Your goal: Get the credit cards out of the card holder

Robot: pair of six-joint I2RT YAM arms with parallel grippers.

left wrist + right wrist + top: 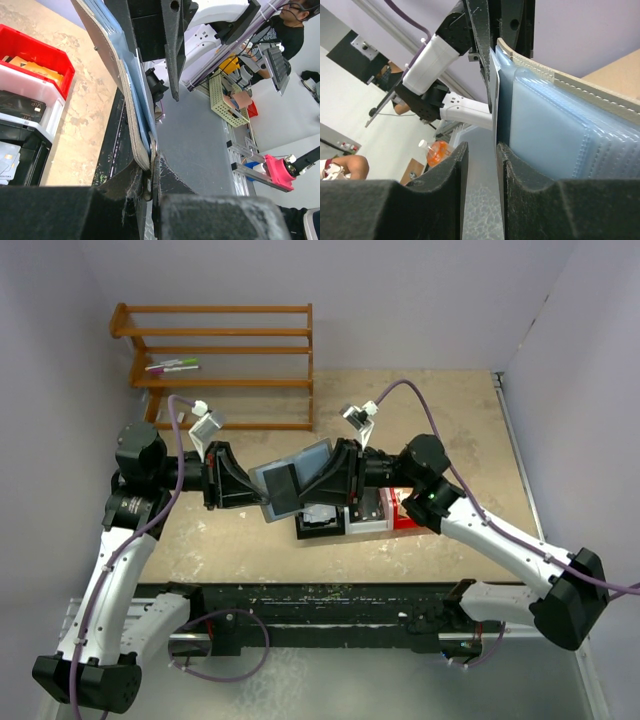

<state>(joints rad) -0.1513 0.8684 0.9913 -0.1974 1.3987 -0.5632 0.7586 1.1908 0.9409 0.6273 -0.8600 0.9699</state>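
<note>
Between left tool and right tool, card holder

Right gripper: pads stood narrowly apart over the card holder. A thin card, seen edge-on, sat between them, against one pad and clear of the other. Holder showed clear blue sleeves and a tan stitched rim.

card holder in the air, 3 bins below, rack behind.
</note>
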